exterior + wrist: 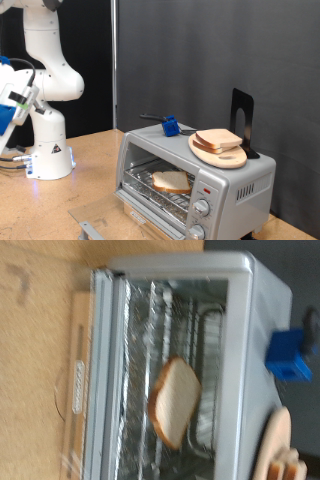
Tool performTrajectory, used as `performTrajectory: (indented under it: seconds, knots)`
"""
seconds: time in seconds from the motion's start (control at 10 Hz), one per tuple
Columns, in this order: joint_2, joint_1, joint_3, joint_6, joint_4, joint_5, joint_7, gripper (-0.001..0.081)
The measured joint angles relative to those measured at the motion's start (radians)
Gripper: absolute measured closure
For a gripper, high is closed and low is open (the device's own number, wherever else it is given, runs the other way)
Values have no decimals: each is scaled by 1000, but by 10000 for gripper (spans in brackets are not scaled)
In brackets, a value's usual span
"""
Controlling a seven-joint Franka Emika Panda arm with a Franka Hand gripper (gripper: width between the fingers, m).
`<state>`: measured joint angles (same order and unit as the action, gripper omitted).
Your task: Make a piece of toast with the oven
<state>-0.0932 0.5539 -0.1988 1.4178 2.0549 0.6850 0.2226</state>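
The oven [240, 180] is a silver-grey toaster oven on the wooden table at the exterior view's lower right. Its glass door [100, 225] hangs open. The piece of toast [171, 181] lies flat on the wire rack inside. In the wrist view the oven [235, 300] fills the frame and the piece of toast [175, 398] rests on the rack, with the open door [80, 370] beside it. My gripper [10, 98] is at the exterior view's far left, well away from the oven and partly cut off by the frame edge. Its fingers do not show in the wrist view.
On the oven's top sit a wooden plate [232, 158] with a stack of bread slices [218, 140], a small blue object [171, 126] and a black stand [242, 118]. The robot's white base [48, 150] stands on the table at the exterior view's left. A dark curtain hangs behind.
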Motion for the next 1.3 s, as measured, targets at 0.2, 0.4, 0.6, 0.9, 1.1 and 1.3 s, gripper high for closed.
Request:
performTrajectory:
  seconds: [0.2, 0.4, 0.6, 0.9, 1.1, 1.3]
  knots:
    - [-8, -2, 2, -4, -7, -16, 11, -2]
    - [-10, 1, 0, 9, 19, 62, 27, -2]
    - [-23, -8, 10, 123, 84, 73, 55, -2]
    - [-79, -32, 41, 308, 152, 56, 76, -2]
    - [-127, -42, 57, 398, 170, 56, 108, -2]
    - [-174, -46, 63, 500, 193, 42, 169, -2]
